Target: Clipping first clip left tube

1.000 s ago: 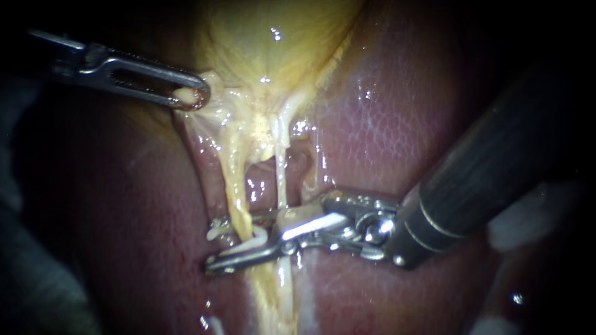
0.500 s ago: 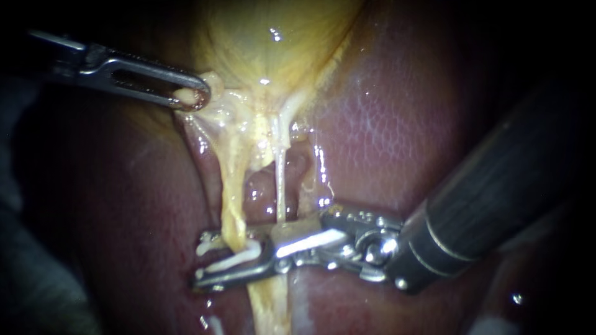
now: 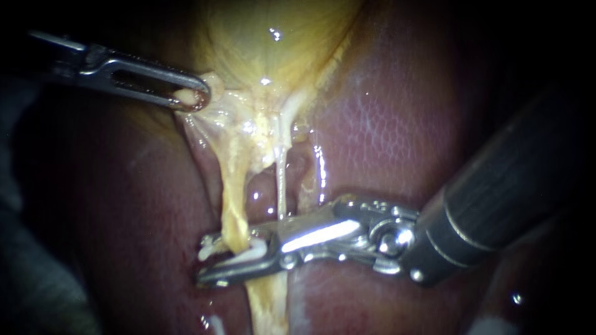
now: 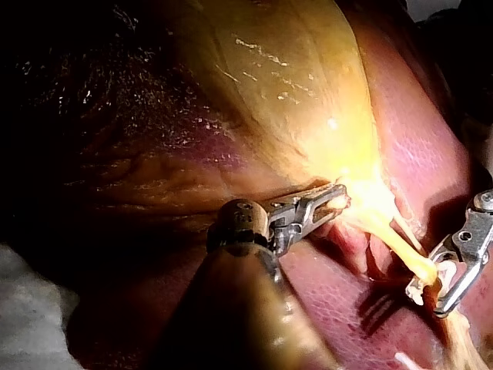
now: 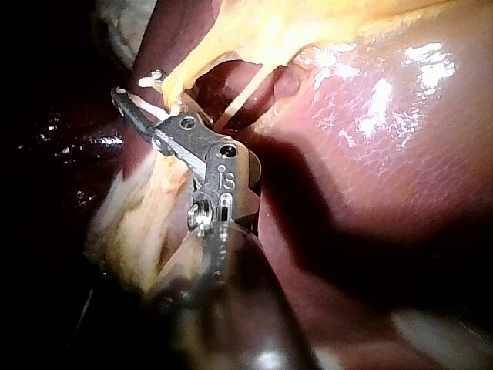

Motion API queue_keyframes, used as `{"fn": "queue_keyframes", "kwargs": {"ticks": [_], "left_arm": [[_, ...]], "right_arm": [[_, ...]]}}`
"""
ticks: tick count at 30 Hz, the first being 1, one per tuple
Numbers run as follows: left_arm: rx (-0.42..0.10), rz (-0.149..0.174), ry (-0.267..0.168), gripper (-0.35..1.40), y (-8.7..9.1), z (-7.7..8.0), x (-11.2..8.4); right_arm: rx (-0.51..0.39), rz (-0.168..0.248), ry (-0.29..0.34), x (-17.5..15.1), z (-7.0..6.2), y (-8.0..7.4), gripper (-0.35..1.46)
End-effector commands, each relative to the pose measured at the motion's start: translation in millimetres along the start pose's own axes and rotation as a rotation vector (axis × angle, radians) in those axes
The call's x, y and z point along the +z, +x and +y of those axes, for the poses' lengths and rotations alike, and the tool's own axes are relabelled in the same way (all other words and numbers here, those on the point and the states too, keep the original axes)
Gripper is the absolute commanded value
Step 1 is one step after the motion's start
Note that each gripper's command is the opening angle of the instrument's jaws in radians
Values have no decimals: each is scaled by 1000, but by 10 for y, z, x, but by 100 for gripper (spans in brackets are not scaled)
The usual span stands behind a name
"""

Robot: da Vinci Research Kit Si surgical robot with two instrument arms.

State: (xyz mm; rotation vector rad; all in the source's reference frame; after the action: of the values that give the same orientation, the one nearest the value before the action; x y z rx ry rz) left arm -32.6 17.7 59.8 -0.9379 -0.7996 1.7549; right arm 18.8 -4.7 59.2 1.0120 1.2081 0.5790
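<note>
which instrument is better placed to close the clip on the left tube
Right. The right instrument holds the white clip in its jaws astride the left tube; the left instrument is shut on the gallbladder, away from that tube.

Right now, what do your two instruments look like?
My left instrument ends in slim silvery jaws with a long slot and a rounded tip. My right instrument has a thick dark shaft with thin pale rings near its end, then a shiny metal wrist with round pins and long narrow jaws.
</note>
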Motion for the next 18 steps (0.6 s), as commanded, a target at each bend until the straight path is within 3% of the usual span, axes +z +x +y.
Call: {"fn": "queue_keyframes", "kwargs": {"ticks": [1, 10, 18], "left_arm": [[0, 0, 0, -35, 0, 0, 0], [0, 0, 0, -35, 0, 0, 0], [0, 0, 0, -35, 0, 0, 0]], "right_arm": [[0, 0, 0, 0, 0, 0, 7], [-1, 1, 4, -7, 0, -3, -35], [16, -1, 8, -15, -1, -6, -35]]}}
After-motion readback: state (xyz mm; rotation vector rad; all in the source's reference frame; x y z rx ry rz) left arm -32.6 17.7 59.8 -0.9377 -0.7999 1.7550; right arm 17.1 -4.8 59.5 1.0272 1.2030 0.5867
